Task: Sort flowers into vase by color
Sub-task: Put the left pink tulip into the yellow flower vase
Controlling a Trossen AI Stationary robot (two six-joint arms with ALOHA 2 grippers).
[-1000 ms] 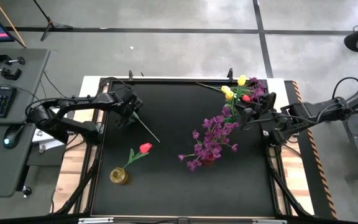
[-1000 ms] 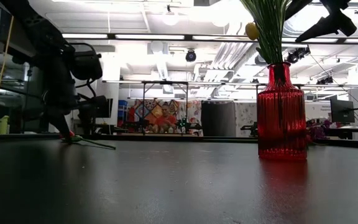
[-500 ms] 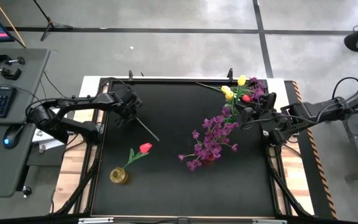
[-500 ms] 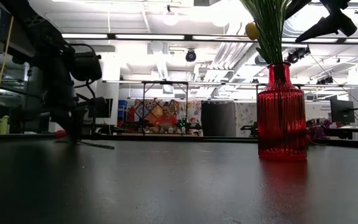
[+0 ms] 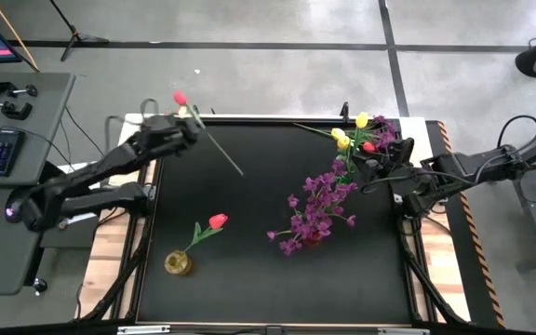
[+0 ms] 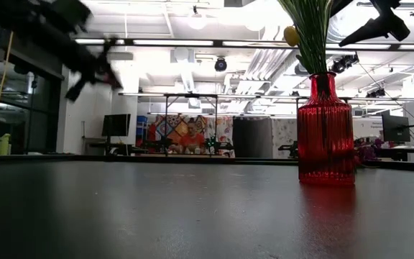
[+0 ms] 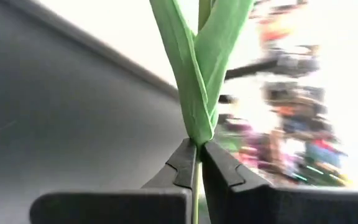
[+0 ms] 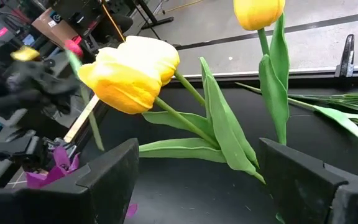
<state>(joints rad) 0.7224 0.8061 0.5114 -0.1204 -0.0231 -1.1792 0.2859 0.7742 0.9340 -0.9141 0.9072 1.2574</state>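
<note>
while left pincer point(image 5: 191, 119) grips red tulip point(image 5: 180, 98) stem aloft, right pincer point(image 5: 380, 160) gapes by yellow tulips point(image 5: 342, 140); next: carry to small vase point(image 5: 177, 263).

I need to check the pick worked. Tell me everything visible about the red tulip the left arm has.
The artificial red tulip on a thin green stem is lifted off the black table, clamped in the shut left end effector. Its red bud points beyond the table's far edge; the bare stem slants back over the mat. The fingers pinch the stem just below its long green leaves.
</note>
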